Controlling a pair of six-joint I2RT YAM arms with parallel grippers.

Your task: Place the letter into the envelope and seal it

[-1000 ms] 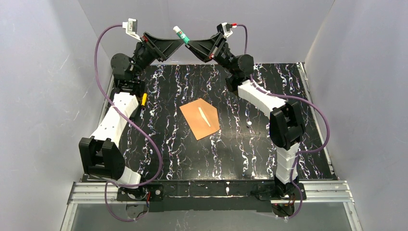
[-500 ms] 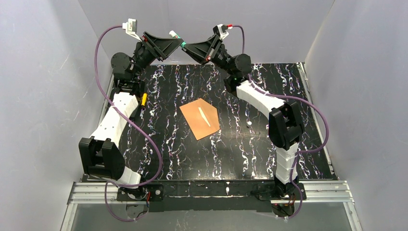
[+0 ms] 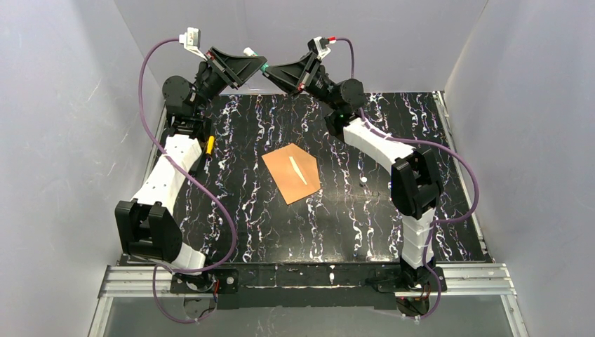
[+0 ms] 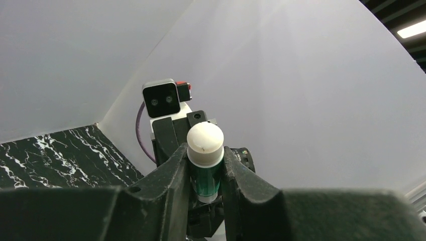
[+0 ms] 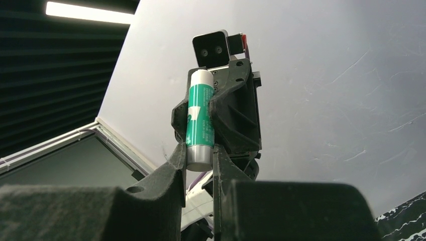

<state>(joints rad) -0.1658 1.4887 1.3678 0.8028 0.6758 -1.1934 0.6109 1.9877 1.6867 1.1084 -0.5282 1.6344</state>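
Both grippers are now pinching the glue stick, raised high; the left gripper has just been closing below the white cap; the right gripper is clamping the base; the right gripper letting go is probably coming; the envelope is lying on the table; the letter is not showing.

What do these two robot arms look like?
The left arm and right arm have white shells between chunky black joints. The left gripper and right gripper are black wedges with two fingers. Purple cables loop to small white wrist cameras. A yellow item lies on the table beside the left arm.
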